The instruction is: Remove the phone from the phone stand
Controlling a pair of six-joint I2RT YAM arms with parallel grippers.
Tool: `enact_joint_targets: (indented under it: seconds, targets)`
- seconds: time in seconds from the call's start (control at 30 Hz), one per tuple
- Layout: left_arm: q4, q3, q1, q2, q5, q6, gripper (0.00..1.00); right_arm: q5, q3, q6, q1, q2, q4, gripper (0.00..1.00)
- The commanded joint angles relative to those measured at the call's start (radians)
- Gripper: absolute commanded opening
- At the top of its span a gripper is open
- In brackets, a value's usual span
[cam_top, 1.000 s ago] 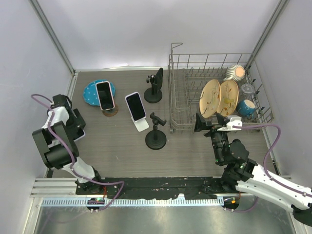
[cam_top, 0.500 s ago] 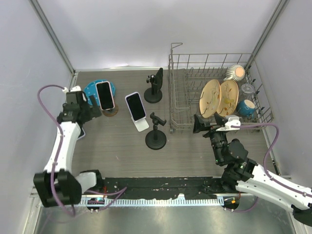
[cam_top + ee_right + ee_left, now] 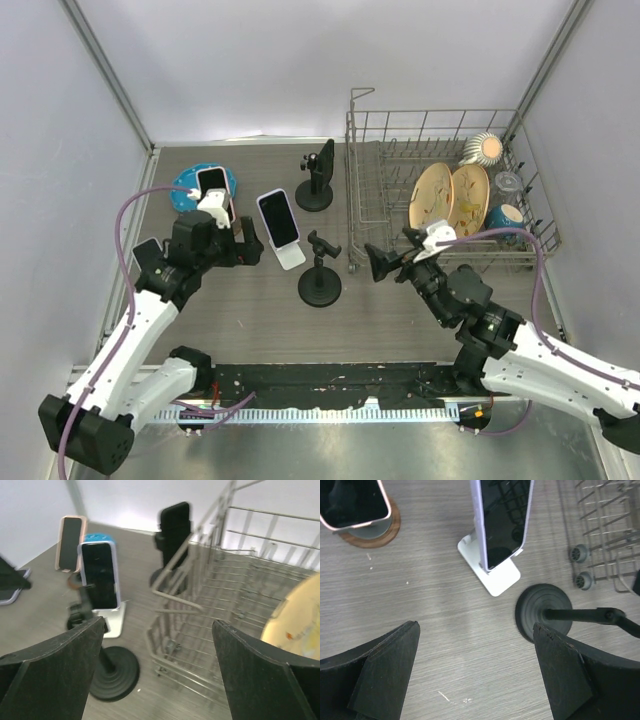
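Note:
A lavender-cased phone [image 3: 278, 218] leans upright in a white stand [image 3: 291, 257] mid-table; it also shows in the left wrist view [image 3: 502, 520] and the right wrist view [image 3: 99, 575]. A pink-cased phone [image 3: 213, 195] sits on a round wooden stand [image 3: 370, 530]. A black phone [image 3: 325, 158] is clamped in a black stand at the back. My left gripper [image 3: 240, 247] is open and empty, just left of the white stand; in its own view [image 3: 475, 626] only bare table lies between the fingers. My right gripper [image 3: 380, 263] is open and empty [image 3: 159, 622], right of an empty black stand [image 3: 320, 272].
A wire dish rack [image 3: 440, 190] with two plates, a cup and a bowl fills the right side, close behind my right gripper. A blue plate [image 3: 186, 186] lies at the back left. Another phone [image 3: 148, 255] lies flat near the left wall.
My left arm has swung from the left wall rightward to beside the white stand. My right gripper has moved left, away from the rack toward the empty black stand.

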Motion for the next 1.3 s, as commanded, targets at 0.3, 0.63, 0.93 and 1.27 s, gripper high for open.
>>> enact_joint_targets:
  seconds: [0.3, 0.63, 0.93, 1.27]
  targets:
    - [0.084, -0.040, -0.003, -0.242, 0.067, 0.195, 1.00, -0.371, 0.552, 0.070, -0.002, 0.443, -0.489, 0.94]
    - [0.133, -0.172, -0.002, -0.473, -0.062, 0.240, 1.00, -0.412, 0.826, 0.053, -0.003, 0.771, -0.667, 0.93]
    - [0.115, -0.164, -0.009, -0.524, -0.098, 0.218, 1.00, -0.392, 0.926, 0.035, -0.011, 0.935, -0.770, 0.87]
    - [0.112, -0.169, -0.023, -0.550, -0.104, 0.217, 1.00, -0.337, 0.952, 0.021, -0.045, 0.987, -0.796, 0.39]
